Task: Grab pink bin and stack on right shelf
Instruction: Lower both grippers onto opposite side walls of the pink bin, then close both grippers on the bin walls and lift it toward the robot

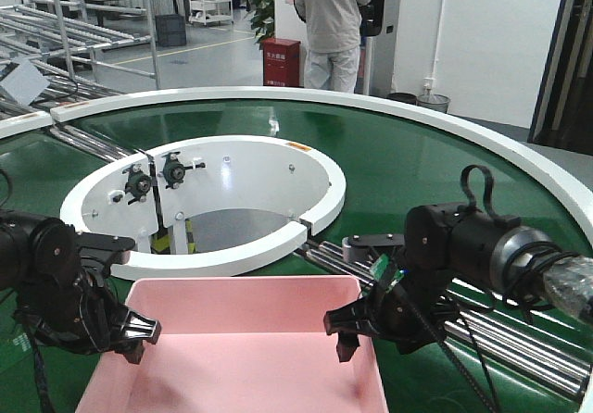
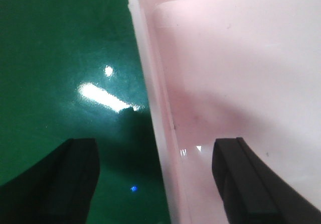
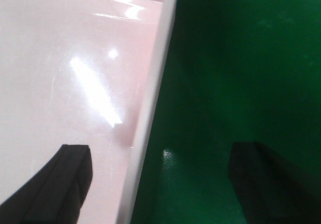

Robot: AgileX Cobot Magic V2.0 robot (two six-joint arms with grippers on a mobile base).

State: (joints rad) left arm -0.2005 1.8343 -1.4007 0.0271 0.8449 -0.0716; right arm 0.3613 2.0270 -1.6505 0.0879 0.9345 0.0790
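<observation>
The pink bin [image 1: 243, 357] rests on the green belt at the bottom centre of the front view. My left gripper [image 1: 139, 339] is at the bin's left wall. In the left wrist view it [image 2: 158, 179] stands open astride the rim [image 2: 154, 103], one finger over the belt and the other inside the bin [image 2: 241, 73]. My right gripper [image 1: 350, 331] is at the bin's right wall. It [image 3: 165, 184] is open too, with the rim [image 3: 150, 108] between its fingers and the bin floor [image 3: 65, 58] to the left. The right shelf is out of view.
A curved green conveyor belt [image 1: 417, 168] with a white outer rim surrounds a white inner ring [image 1: 232, 168]. Steel rails [image 1: 505, 344] run under my right arm. A person [image 1: 329, 24] stands beyond the belt beside a red box [image 1: 281, 61]. Metal racks [image 1: 65, 24] fill the far left.
</observation>
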